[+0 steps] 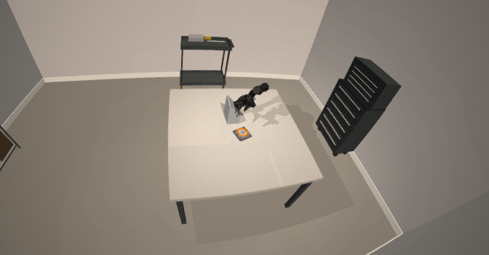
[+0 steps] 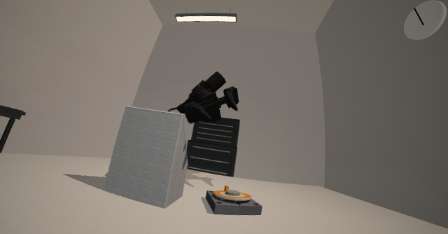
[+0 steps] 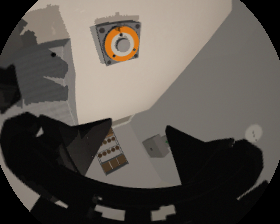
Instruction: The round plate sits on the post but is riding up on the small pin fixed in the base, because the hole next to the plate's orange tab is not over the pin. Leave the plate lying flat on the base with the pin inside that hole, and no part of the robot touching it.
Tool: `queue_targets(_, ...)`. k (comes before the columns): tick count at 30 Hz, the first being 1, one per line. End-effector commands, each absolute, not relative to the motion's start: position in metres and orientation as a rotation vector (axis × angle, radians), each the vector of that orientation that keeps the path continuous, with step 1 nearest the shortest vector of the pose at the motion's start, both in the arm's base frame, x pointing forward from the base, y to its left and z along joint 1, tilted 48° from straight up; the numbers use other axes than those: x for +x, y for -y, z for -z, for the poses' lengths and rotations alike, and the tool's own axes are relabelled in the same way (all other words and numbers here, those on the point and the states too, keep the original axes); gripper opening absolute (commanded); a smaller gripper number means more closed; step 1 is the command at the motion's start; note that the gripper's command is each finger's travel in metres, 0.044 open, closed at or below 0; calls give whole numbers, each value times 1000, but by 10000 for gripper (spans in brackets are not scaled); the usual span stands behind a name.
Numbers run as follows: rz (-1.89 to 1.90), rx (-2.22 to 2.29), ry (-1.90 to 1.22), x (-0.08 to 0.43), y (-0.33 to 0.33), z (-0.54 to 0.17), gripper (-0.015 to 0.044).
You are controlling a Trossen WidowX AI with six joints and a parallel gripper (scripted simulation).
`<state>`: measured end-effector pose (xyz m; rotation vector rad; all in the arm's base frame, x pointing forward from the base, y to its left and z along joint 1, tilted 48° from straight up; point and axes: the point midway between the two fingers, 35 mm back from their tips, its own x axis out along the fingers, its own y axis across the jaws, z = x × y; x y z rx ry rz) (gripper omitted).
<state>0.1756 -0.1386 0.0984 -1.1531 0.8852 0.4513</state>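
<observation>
The round plate [image 1: 242, 136] [image 2: 241, 196] [image 3: 122, 58], with an orange ring, sits around the grey post [image 2: 232, 192] [image 3: 123, 45] on the dark square base [image 2: 238, 210] [image 3: 109, 25]. In the exterior view it looks slightly tilted, higher on the side of its upright orange tab [image 2: 226, 188], with a dark gap beneath. In the wrist view, small dark holes show in the plate's pale inner ring. I cannot make out the pin; the plate seems to hide it. My gripper [image 2: 224, 114] [image 3: 139, 124] is open and empty, high above the table and well apart from the plate.
A tall grey wedge-shaped block [image 1: 231, 114] [image 2: 143, 153] [image 3: 41, 95] stands on the table [image 1: 199, 171] beside the base, close to the arm. A cart [image 1: 202, 77] stands behind the table and a dark drawer cabinet [image 1: 353, 106] [image 2: 213, 157] to its right in the top view.
</observation>
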Motion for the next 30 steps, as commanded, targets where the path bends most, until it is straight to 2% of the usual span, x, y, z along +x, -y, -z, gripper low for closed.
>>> queue_targets(1, -453, -1136, -883, 177, 138, -98, 374)
queue_targets(8, -532, -444, -889, 221, 95, -88, 190)
queue_targets(10, -539, -377, -901, 225, 91, -86, 137)
queue_targets(15, -571, 133, -1045, 251, 53, -75, 6)
queue_targets(23, -517, 721, -1349, 274, 1, -55, 0)
queue_targets(30, -504, 775, -1385, 274, -4, -53, 0)
